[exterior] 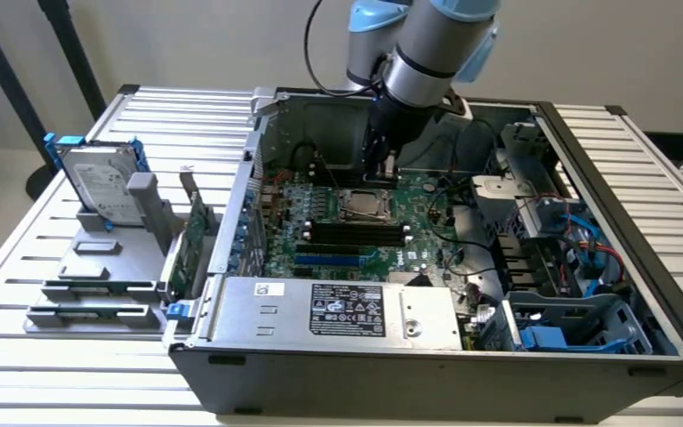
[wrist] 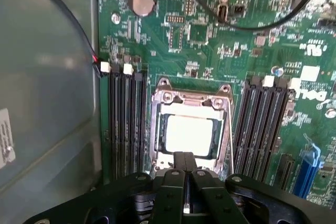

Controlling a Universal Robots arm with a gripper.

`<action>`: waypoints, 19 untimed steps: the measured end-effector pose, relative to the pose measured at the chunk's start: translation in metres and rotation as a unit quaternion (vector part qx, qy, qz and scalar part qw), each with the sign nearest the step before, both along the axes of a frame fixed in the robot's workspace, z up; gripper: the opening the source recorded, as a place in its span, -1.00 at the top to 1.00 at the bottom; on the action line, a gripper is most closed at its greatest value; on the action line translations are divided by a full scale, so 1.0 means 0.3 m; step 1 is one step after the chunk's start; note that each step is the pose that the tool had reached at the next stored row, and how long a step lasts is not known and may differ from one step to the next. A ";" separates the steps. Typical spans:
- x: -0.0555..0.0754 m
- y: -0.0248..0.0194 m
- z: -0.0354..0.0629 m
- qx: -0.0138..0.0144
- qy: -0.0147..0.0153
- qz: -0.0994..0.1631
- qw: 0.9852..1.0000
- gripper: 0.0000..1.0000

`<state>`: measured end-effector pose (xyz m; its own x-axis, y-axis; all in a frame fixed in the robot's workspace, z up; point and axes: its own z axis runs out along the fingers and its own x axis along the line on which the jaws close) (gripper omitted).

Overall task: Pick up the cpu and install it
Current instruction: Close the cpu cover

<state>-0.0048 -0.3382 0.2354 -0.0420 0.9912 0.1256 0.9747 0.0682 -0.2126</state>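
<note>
**One cpu sitting in its socket, pincer clenched above it**

One robot arm is reaching down into one open computer case (exterior: 437, 360) that is resting on the slatted desk (exterior: 10, 285). Its single pincer (exterior: 377, 178) is hanging over the motherboard (exterior: 419, 200) with both fingers (wrist: 177, 162) pressed together, clenched and grasping nothing. In the wrist view the pincer (wrist: 185, 157) tips are hovering at the edge of the one metal socket frame (wrist: 155, 129).

The one cpu (wrist: 189, 135) is lying flat inside that frame, its pale shiny top facing up; in the exterior view the cpu (exterior: 363, 205) is sitting just below the pincer.

Two banks of black memory slots (wrist: 126, 124) are flanking the socket, one on each side. One round coin battery (wrist: 143, 2) is sitting on the board, well apart from the socket.

Outside the case, toward the exterior view's left, one hard drive (exterior: 102, 182) with blue side rails is standing upright in a grey holder.
</note>
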 end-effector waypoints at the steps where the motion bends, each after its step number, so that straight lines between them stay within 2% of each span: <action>1: -0.012 0.000 -0.004 0.000 0.000 0.000 1.000 0.79; 12: -0.090 -0.005 -0.065 0.000 0.000 -0.002 1.000 0.79; 19: -0.096 -0.005 -0.104 0.001 0.000 -0.003 1.000 0.79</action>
<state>-0.0335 -0.3398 0.2041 -0.0361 0.9911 0.1279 0.9750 0.0630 -0.2133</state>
